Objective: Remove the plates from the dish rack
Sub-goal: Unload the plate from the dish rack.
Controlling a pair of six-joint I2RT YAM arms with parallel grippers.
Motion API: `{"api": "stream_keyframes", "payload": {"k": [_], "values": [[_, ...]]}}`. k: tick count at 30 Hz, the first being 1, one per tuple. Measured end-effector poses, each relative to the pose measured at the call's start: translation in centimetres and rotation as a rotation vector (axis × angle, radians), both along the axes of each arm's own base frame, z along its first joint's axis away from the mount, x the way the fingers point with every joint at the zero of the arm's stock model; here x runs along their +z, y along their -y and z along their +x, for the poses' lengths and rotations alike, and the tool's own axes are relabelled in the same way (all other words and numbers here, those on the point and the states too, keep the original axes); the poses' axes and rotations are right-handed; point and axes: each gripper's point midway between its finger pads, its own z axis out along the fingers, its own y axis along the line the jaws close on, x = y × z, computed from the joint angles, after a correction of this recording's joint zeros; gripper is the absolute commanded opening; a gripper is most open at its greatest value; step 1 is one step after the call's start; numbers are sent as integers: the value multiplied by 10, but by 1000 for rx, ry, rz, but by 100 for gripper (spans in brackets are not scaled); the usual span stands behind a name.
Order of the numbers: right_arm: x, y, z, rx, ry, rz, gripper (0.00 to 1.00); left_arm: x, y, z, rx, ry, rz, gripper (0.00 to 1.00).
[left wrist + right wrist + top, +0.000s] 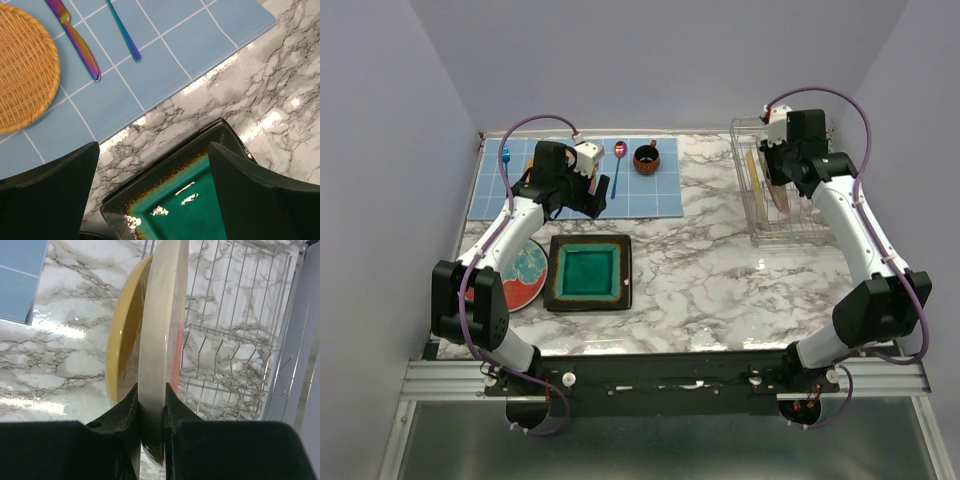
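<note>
The dish rack stands at the back right with plates upright in it. My right gripper is shut on the rim of a cream plate, seen edge-on. A cream-yellow plate stands just left of it, inside the rack's wires. From above, the right gripper is over the rack's left part. A square dark plate with a teal centre lies flat on the table, and beside it a round red plate with a teal centre. My left gripper hangs open over a corner of the square plate.
A blue tiled mat at the back left carries an orange woven disc, an iridescent knife, a spoon and a small dark cup. Walls close in behind the rack and on both sides.
</note>
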Motion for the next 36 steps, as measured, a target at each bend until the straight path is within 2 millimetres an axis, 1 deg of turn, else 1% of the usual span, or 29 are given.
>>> {"api": "stream_keyframes", "payload": {"k": [4, 11, 15, 17, 19, 21, 23, 28, 30, 33, 34, 36], "values": [[19, 2, 1, 10, 39, -17, 1, -1, 0, -1, 0, -7, 1, 99], [36, 11, -12, 19, 42, -71, 1, -2, 0, -2, -1, -11, 3, 99], [54, 13, -16, 37, 56, -94, 1, -2, 0, -2, -1, -12, 1, 98], [68, 14, -18, 51, 74, -111, 1, -2, 1, -3, -5, -14, -2, 98], [76, 14, -19, 76, 86, -141, 1, 1, 3, -4, -16, -24, -10, 98], [83, 12, -22, 105, 106, -179, 1, 9, 9, -2, -41, -36, -28, 98], [85, 7, -31, 175, 130, -292, 1, 21, 16, 4, -69, -36, -49, 98], [84, -18, -59, 357, 180, -489, 1, 52, 34, 19, -138, -43, -101, 97], [90, -33, -68, 432, 215, -542, 1, 62, 39, 23, -160, -48, -122, 97], [102, -42, -75, 479, 295, -622, 1, 79, 49, 27, -214, -75, -174, 97], [106, -46, -80, 496, 335, -658, 1, 82, 50, 27, -229, -86, -187, 97], [110, -49, -91, 520, 402, -747, 1, 95, 56, 29, -275, -109, -229, 97]]}}
